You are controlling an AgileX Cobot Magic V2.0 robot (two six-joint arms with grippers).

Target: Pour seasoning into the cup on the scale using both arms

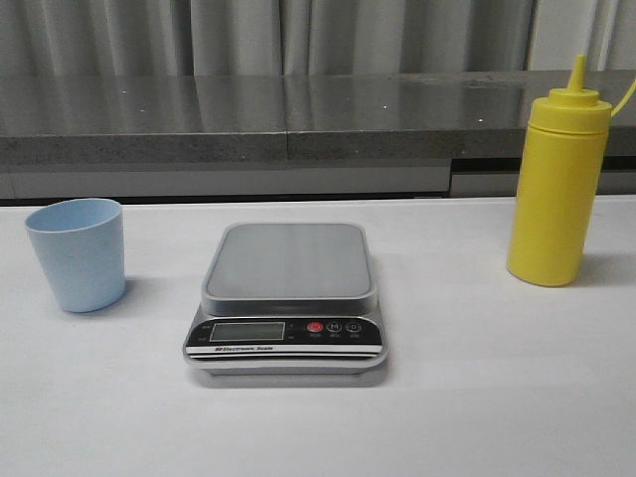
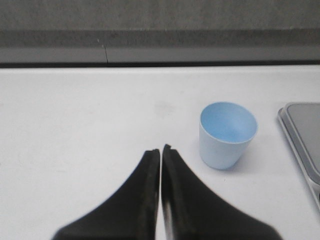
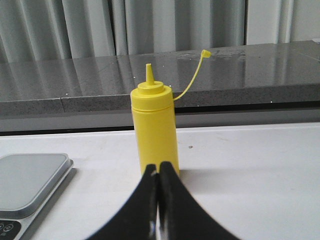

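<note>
Left hand (image 2: 160, 150) together | right hand (image 3: 159, 167) together | cup (image 1: 77, 253) beside scale (image 1: 287, 298) | seasoning (image 1: 556, 184) upright

Nothing of either arm in the front view; only the wrist views catch any of the body. Left gripper (image 2: 160, 150): two matte black fingers (image 2: 131, 200), broad and flaring at the base, curving inward to slim tips, one tip cut with a small square notch. Right gripper (image 3: 159, 170): same matte black, same swept wedge shape, rounded tips, faint sheen along the inner edges. No cables, screws or markings showing on either pair.
</note>
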